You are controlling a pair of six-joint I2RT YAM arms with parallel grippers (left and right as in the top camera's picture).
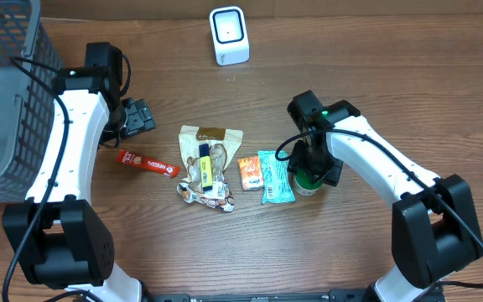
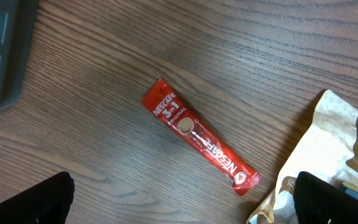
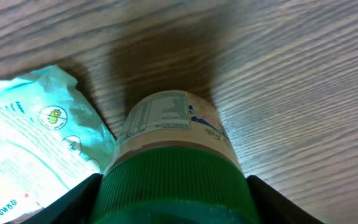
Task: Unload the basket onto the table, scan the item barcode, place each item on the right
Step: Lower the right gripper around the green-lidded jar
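A small jar with a ribbed green lid (image 3: 166, 186) and a printed label stands on the wooden table, at the right of the pile (image 1: 309, 180). My right gripper (image 3: 176, 199) is down over it from above (image 1: 315, 168), with one finger pressed against each side of the lid. The white barcode scanner (image 1: 228, 35) stands at the far middle of the table. My left gripper (image 2: 182, 199) hovers open over the wood at the left (image 1: 137, 117), holding nothing. A red Nescafe stick (image 2: 197, 140) lies roughly under its fingers.
A beige snack pouch (image 1: 212, 155) with a yellow item on it, an orange packet (image 1: 251, 172) and a teal packet (image 1: 275, 176) lie mid-table. The teal packet (image 3: 23, 137) touches the jar's left side. A grey wire basket (image 1: 7, 84) fills the far left corner.
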